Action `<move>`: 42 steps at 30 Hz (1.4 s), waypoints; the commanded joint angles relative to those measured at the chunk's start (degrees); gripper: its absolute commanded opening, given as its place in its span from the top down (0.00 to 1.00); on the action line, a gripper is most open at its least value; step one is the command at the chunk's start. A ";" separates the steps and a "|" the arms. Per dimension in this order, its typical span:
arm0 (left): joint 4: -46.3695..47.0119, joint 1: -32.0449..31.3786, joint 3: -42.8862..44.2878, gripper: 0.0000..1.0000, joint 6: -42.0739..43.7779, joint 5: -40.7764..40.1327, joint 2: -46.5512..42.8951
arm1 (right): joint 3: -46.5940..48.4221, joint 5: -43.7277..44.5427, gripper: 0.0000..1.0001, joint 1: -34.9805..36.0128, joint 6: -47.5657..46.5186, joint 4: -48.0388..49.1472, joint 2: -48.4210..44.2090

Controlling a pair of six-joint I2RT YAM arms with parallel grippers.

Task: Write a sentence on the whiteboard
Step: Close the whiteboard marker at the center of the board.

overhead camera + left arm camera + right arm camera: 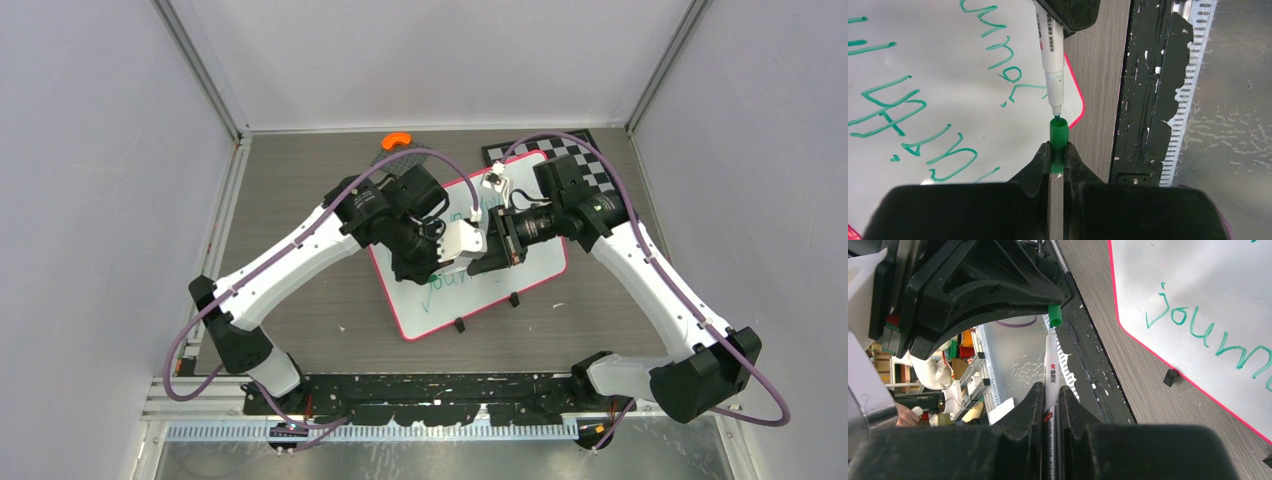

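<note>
**Recap step: marker tip at the cap mouth**

Left tool [1058, 152] is pinched narrow on the green cap [1058, 135]. Right tool [1050, 390] is clamped narrow on the barrel of the white marker [1051, 357]. The two meet in the air above the whiteboard [440, 312], which lies flat on the desk [300, 290], skewed to its edges. The sentence [893, 105] sits on the board in two green lines. Writing looks done; capping is judged the step in hand.

Risks:
- In the left wrist view the nib is just at the cap opening and the barrel is slightly off the cap's axis.
- Pushed like that, the nib could ride the rim, smear ink, or lever the cap out of its thin pinch.
- A dropped cap or marker would fall onto the lettering and might smudge it.

Surroundings:
- A checkered board [590, 160] lies at the whiteboard's far right corner; I cannot tell if they overlap.
- An orange object [397, 141] sits at the desk's far edge.
- Two black clips [460, 325] are on the near rim.
- From above, both wrists hide most of the upper line.
</note>
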 commanded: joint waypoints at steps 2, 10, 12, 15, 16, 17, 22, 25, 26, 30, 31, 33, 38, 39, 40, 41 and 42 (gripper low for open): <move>-0.27 -0.30 3.39 1.00 -1.27 2.92 -0.50 | 2.02 0.23 1.00 0.66 -0.62 0.24 -1.00; 0.23 -0.30 4.51 1.00 -2.21 3.09 0.51 | 2.35 0.01 1.00 1.44 -0.42 0.24 -0.85; 0.34 -0.30 4.59 1.00 -2.43 2.85 0.74 | 2.39 0.01 1.00 1.46 -0.38 0.26 -0.93; 0.80 -0.30 5.16 1.00 -3.15 3.00 0.94 | 2.25 0.16 1.00 1.43 -0.18 0.56 -0.95; 1.03 -0.30 5.51 1.00 -3.50 3.39 1.12 | 2.08 0.38 1.00 1.44 0.18 0.96 -0.81; 1.23 -0.29 6.01 1.00 -3.84 3.90 1.31 | 1.95 0.67 1.00 1.48 0.82 1.64 -0.71; 2.79 -0.28 7.71 1.00 -6.53 5.42 2.72 | 0.77 1.59 1.00 1.49 4.64 6.64 -0.02; 3.71 -0.39 8.73 1.00 -7.48 4.94 3.87 | -0.31 1.39 1.00 1.72 6.89 9.45 0.44; 3.94 -0.39 9.38 1.00 -7.75 4.53 4.41 | -0.70 1.34 1.00 1.81 7.52 10.33 0.60; 4.91 -0.47 14.21 1.00 -8.78 2.01 6.53 | -3.24 1.24 1.00 2.49 10.83 14.66 1.26; 5.27 -0.54 15.25 1.00 -8.99 1.50 7.04 | -3.79 1.20 1.00 2.64 11.27 15.52 1.51; 5.69 -1.36 16.86 1.00 -8.75 0.30 7.78 | -4.58 1.00 1.00 2.99 12.05 16.85 1.91; 6.48 -2.15 17.30 1.00 -8.05 -0.75 7.77 | -5.10 0.65 1.00 2.44 12.89 18.63 2.49; 6.57 -2.12 17.10 1.00 -7.79 -1.58 7.64 | -5.42 0.40 1.00 1.81 13.76 19.49 2.68; 6.99 -2.14 16.70 1.00 -7.51 -2.64 7.28 | -5.84 -0.36 1.00 1.05 15.53 21.67 3.06; 7.40 -2.15 16.39 1.00 -7.23 -3.70 7.02 | -6.31 -1.43 1.00 0.32 17.44 23.50 3.42; 7.74 -2.15 16.23 0.99 -7.00 -4.65 6.80 | -6.68 -2.24 1.00 -0.23 19.07 25.10 3.71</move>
